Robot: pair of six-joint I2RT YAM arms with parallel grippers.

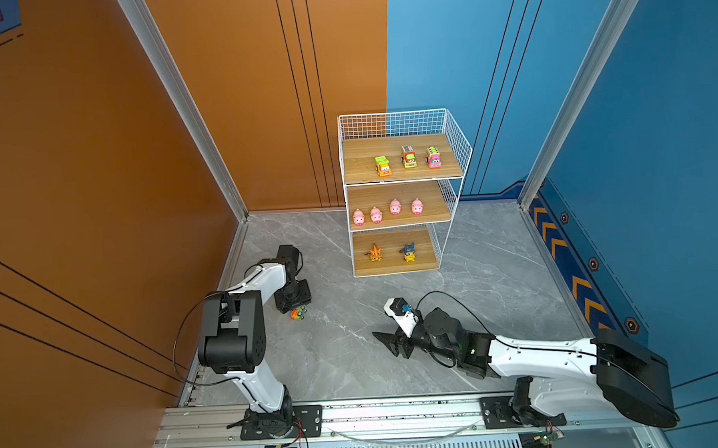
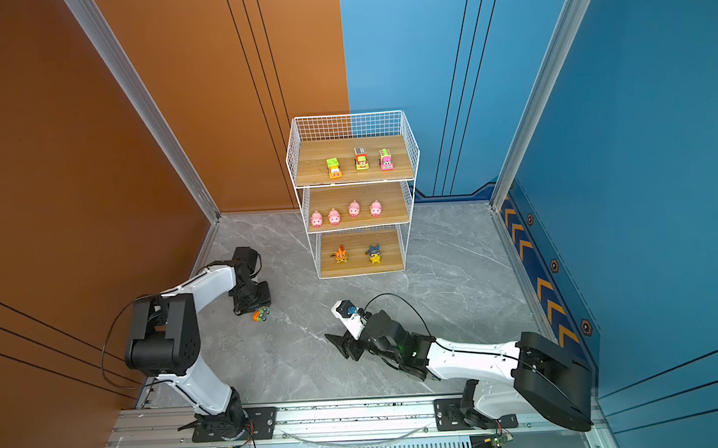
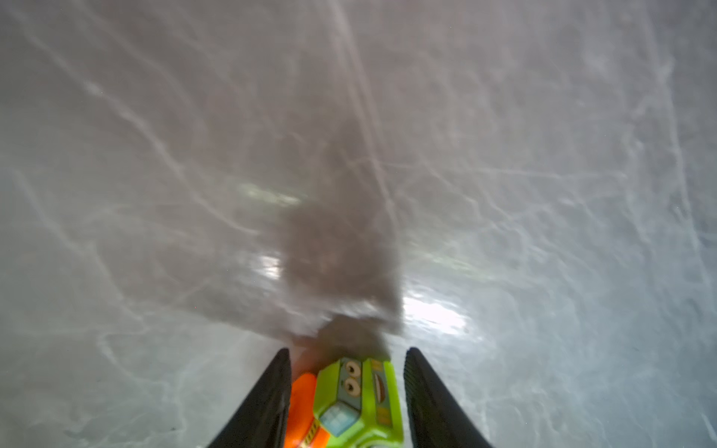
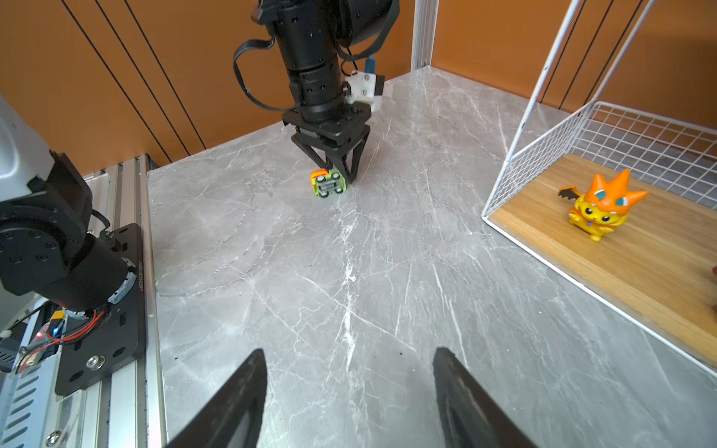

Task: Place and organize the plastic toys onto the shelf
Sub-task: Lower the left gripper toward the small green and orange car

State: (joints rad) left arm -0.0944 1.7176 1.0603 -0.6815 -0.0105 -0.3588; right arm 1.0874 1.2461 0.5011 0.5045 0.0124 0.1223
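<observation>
Last car (image 3: 349, 399) is lying between narrow jaws of left gripper (image 3: 348, 353), grip unclear; right gripper (image 4: 349, 350) is gaping empty; shelf (image 1: 363, 158) is holding nine toys (image 1: 395, 207).

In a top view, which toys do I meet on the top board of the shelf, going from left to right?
Orange car → yellow-green car → pink car.

Enclosure: orange wall (image 1: 96, 161) at left and rear-left, blue wall (image 1: 446, 63) at rear-right and right, thin black lines on both. Aluminium post (image 1: 177, 95) at each rear corner. Counter (image 1: 334, 359) grey marble, white veins, glossy. Orange chevron strip (image 1: 558, 245) low on right wall.
</observation>
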